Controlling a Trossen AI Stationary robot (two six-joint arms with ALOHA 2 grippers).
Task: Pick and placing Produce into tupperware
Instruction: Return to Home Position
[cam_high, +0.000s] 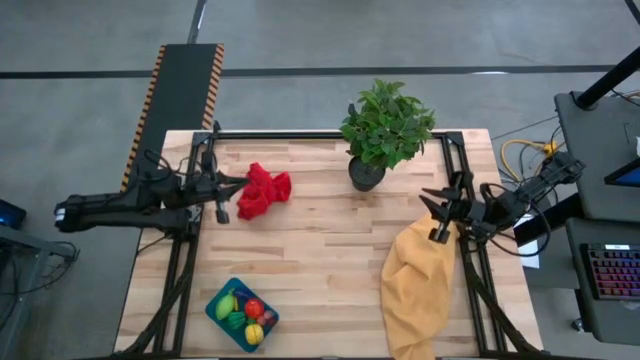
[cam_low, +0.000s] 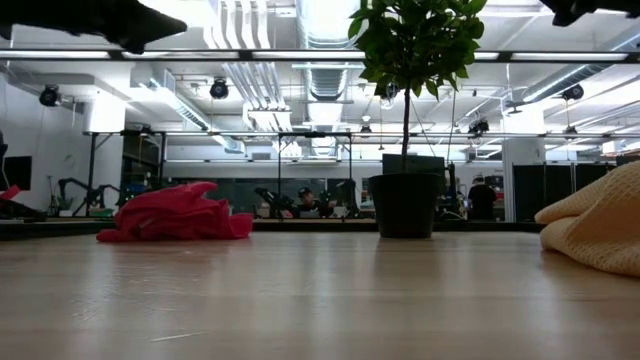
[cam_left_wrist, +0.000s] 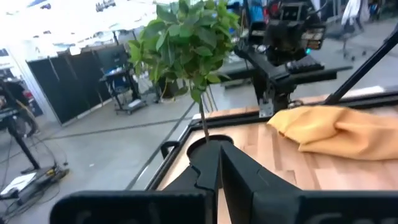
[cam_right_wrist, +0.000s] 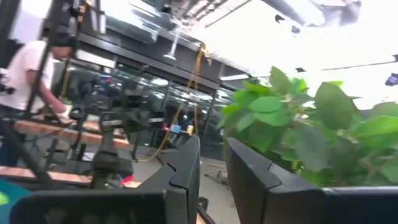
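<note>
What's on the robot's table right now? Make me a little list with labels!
tupperware: blue, lower left of the high view
Produce: green, red and yellow pieces, all inside the tupperware
red cloth: crumpled, beside the left claw
potted plant: at the table's far edge, middle
yellow cloth: bunched up on the right side
left claw: shut, holding nothing
right claw: open, holding nothing, by the yellow cloth

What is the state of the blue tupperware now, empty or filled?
Filled, at least partly. The high view shows the tupperware holding produce: light green, red, dark green and yellow pieces lie inside its walls.
</note>
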